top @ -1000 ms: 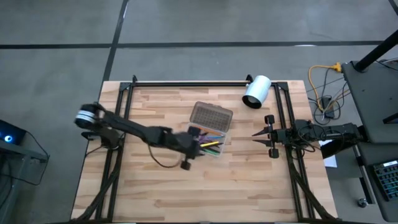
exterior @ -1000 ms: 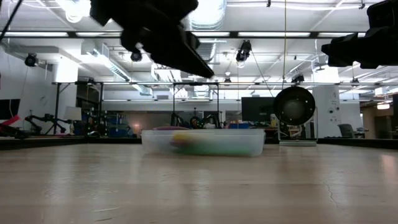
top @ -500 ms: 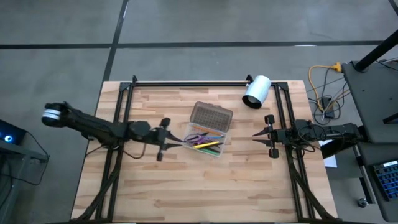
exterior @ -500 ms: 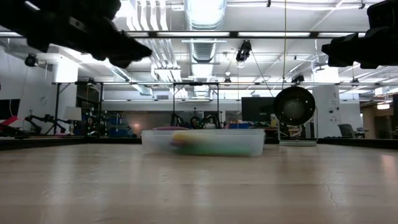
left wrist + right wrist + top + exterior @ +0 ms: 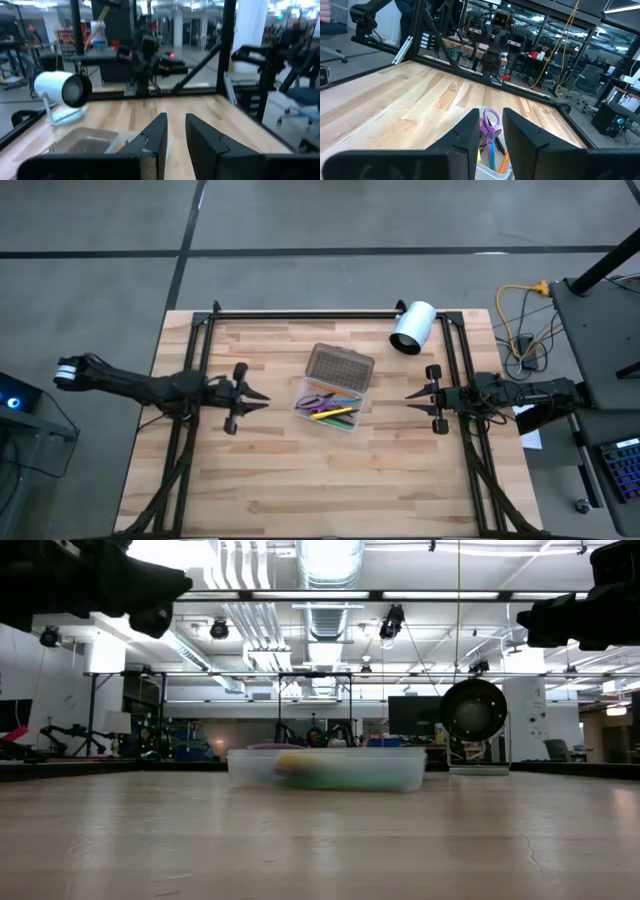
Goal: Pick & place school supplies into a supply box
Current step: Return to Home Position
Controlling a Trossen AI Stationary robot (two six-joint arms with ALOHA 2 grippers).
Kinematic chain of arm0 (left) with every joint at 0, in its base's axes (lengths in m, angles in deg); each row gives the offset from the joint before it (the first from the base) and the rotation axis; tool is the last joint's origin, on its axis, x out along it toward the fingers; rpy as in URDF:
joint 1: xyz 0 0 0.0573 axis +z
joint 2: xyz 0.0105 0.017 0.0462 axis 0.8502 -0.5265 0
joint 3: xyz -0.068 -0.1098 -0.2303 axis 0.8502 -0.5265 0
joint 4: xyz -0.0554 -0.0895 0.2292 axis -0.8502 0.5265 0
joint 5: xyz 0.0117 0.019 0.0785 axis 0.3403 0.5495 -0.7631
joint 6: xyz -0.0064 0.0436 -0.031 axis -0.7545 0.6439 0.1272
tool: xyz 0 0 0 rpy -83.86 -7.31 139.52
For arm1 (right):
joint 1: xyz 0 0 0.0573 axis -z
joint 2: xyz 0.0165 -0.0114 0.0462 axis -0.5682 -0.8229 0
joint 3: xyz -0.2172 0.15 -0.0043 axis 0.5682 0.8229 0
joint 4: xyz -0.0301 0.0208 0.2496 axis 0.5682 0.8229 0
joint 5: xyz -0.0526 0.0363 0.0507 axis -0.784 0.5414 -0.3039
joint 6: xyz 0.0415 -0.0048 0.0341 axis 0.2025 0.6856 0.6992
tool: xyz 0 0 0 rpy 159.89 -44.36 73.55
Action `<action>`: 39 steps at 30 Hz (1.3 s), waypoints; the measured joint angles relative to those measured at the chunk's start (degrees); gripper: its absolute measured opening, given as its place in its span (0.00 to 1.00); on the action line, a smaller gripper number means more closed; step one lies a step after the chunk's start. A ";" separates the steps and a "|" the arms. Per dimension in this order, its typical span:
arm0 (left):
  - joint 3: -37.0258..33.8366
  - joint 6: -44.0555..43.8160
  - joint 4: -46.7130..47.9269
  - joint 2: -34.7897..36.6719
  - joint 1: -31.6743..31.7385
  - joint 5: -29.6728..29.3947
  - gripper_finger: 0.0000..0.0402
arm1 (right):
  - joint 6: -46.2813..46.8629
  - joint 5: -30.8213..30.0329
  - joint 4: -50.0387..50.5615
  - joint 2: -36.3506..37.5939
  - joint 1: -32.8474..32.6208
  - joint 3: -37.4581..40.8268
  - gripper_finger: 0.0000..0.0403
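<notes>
Inside, the open supply box [image 5: 333, 392] holds colourful pens [image 5: 335, 410]; both arms' fingers narrow, empty.

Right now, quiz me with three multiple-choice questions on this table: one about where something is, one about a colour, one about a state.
1. Where are the supplies?
A. inside the box
B. scattered on the table
C. in the right hand

2. What colour are the scissors' handles?
A. red
B. purple
C. white

3. How is the box's lid?
A. shut
B. missing
C. open, folded back

Answers:
1 A, the high view shows them lying in the box.
2 B, the right wrist view shows purple loops on the scissors.
3 C, it lies flat beside the tray, which is uncovered.
</notes>
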 joint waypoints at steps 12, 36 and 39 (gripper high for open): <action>-2.42 -1.54 0.09 8.81 0.00 0.07 0.13 | 0.00 0.00 0.00 0.00 0.00 0.00 0.17; -7.98 -1.61 3.20 26.80 0.00 0.11 0.13 | -0.02 0.00 0.01 0.02 0.00 0.01 0.17; -7.62 -1.77 7.64 29.65 -0.01 0.10 0.13 | 0.00 0.00 0.02 0.02 0.00 0.01 0.17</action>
